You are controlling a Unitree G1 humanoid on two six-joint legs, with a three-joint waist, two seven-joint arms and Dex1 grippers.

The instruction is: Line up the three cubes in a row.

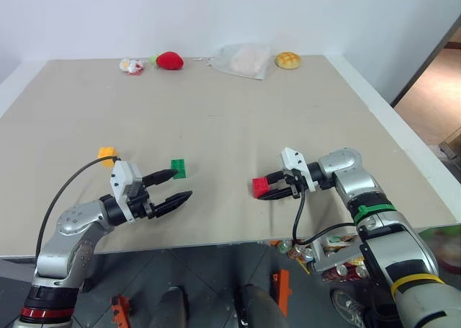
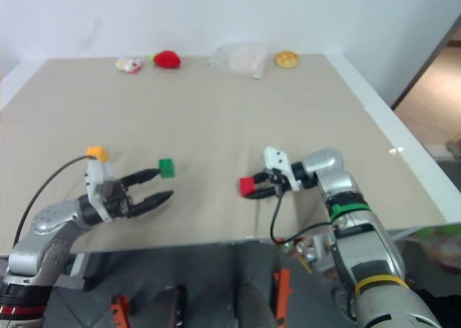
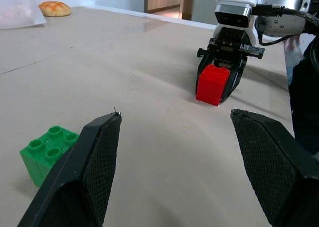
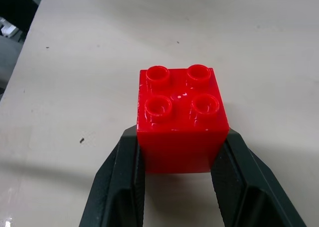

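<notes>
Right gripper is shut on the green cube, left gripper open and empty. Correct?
No. The right gripper is shut on the red cube, as the right wrist view shows. The green cube sits free on the table. The left gripper is open and empty.

Beige table (image 1: 216, 126) w/ white edge, white wall (image 1: 216, 11), wood floor (image 1: 432, 90) rt

Three studded cubes sit on the table (image 1: 216, 126): one yellow-orange cube (image 1: 106, 153), one green cube (image 1: 179, 168) and one red cube (image 1: 260, 187). Along the far edge there is one red strawberry plush (image 1: 170, 60), one round tan bun (image 1: 287, 60), one clear plastic bag (image 1: 241, 60) and one small red-and-white toy (image 1: 131, 66).
</notes>
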